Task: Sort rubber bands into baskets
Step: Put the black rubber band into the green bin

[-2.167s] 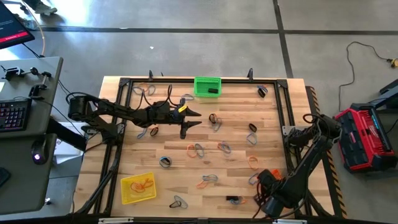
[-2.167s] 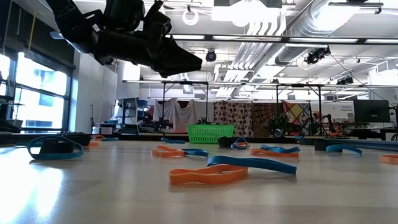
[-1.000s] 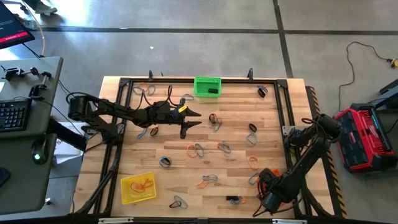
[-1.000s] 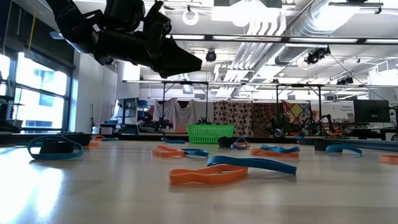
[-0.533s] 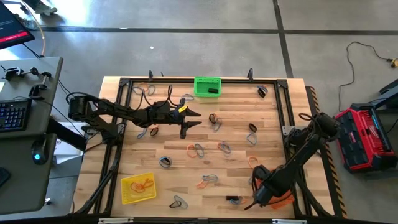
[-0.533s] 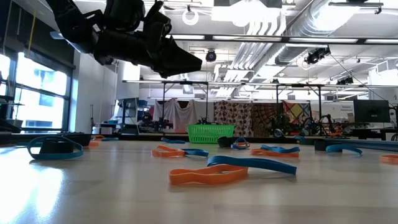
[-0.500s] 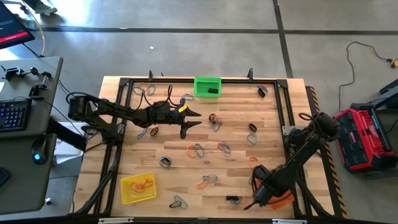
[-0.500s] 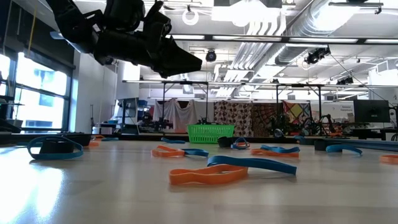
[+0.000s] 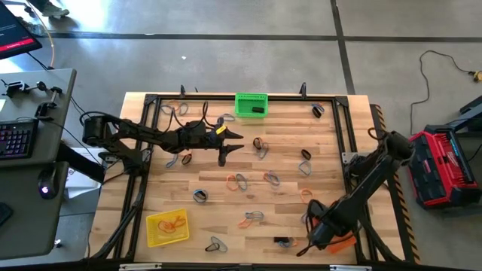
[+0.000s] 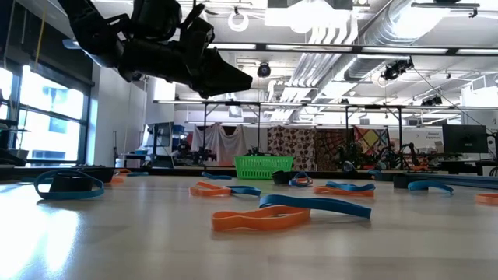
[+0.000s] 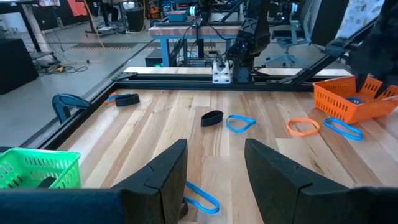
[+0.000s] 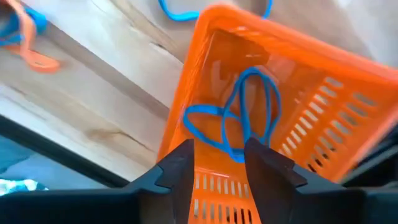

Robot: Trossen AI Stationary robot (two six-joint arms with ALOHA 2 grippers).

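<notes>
Many rubber bands lie scattered flat on the wooden table, such as an orange and blue pair point(image 9: 239, 181) and an orange one point(image 10: 261, 220). The green basket point(image 9: 251, 104) stands at the far edge, the yellow basket point(image 9: 167, 226) near the front left, and the orange basket point(image 9: 343, 242) at the front right. My right gripper point(image 12: 214, 168) hangs open, pointing down over the orange basket point(image 12: 273, 74), where blue bands point(image 12: 242, 118) lie on the bottom. My left gripper point(image 11: 214, 168) waits open and level above the table's middle.
A black metal frame point(image 9: 343, 135) runs around the tabletop. A black band point(image 9: 257, 111) lies in the green basket and orange bands point(image 9: 175, 220) in the yellow one. Desks and a keyboard point(image 9: 15, 139) stand beyond the left edge, a red case point(image 9: 440, 165) beyond the right.
My right gripper has turned a little over the orange basket; more of the basket's near right corner now shows beside it. The left arm and the bands on the table have kept still.
</notes>
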